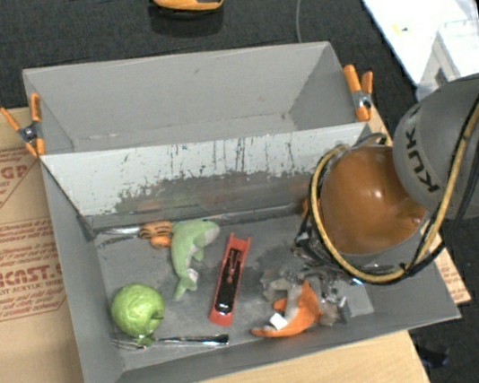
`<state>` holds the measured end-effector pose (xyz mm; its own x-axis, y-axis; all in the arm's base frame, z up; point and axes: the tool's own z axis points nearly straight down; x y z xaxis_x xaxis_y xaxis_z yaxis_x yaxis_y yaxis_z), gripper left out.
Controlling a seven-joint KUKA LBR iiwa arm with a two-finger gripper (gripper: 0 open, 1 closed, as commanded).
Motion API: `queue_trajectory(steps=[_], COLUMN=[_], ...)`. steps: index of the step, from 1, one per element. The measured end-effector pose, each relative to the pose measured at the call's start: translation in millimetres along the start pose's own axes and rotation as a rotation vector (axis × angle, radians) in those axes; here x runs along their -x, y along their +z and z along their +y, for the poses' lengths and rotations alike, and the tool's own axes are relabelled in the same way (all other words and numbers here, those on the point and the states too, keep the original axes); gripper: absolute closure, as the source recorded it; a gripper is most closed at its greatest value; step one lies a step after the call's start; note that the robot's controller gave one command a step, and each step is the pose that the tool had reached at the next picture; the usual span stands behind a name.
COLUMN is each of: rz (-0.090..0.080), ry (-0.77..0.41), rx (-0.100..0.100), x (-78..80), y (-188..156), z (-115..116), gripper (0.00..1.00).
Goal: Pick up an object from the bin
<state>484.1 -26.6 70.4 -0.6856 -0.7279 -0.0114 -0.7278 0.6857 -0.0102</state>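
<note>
Step judged: reach-in | gripper is placed low at right of bin, its opening cannot be told | orange toy is found just beside it | next: toy must be enclosed, then lifted

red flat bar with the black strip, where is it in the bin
In the camera view, the red flat bar lies slanted mid-floor in the grey metal bin, right of the pale green soft toy and left of the orange curved thing.
</note>
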Motion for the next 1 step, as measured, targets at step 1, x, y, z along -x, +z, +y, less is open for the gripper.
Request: queue_trajectory(steps=[1], rz=[0.004], ry=[-0.396], rx=[0.009], x=[-2.6], y=[0.5], z=[1.3], gripper=[1.0])
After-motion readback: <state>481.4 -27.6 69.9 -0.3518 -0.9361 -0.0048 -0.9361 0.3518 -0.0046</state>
